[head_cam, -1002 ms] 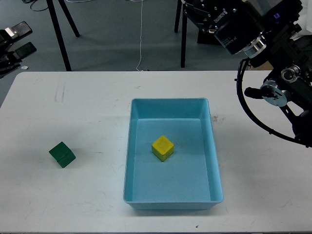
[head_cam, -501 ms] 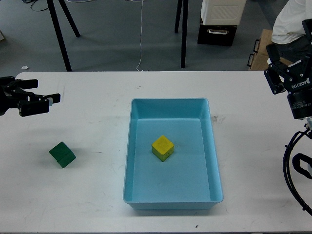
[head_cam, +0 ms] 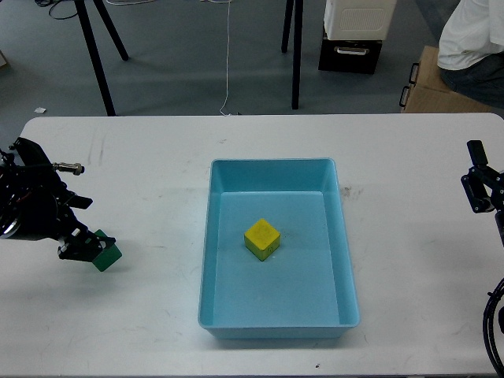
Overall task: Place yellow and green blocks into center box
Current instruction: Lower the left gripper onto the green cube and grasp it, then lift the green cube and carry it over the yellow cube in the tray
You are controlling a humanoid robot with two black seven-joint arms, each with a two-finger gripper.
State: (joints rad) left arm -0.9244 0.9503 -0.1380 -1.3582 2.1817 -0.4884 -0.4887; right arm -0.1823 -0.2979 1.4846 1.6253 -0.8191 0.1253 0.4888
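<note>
Left black gripper (head_cam: 81,246) is sitting over the small green cube (head_cam: 108,256) on the white table (head_cam: 150,189), left of the light-blue plastic box (head_cam: 276,323); finger opening and grasp unreadable. Yellow cube (head_cam: 262,239) is lying inside the box. Right gripper (head_cam: 480,185) is showing at the edge, state unreadable.

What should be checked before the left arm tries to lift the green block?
1. Yellow block inside the blue box: ok.
2. Green block on the table, outside the box: ok, not yet placed.
3. Left gripper at the green block: ok, it overlaps the block's left side.
4. Fingers closed on the block: cannot tell, the gripper is dark and hides the contact.
5. Path from block to box free of objects: ok.
6. Right gripper away from the box: ok, near the right edge.
</note>
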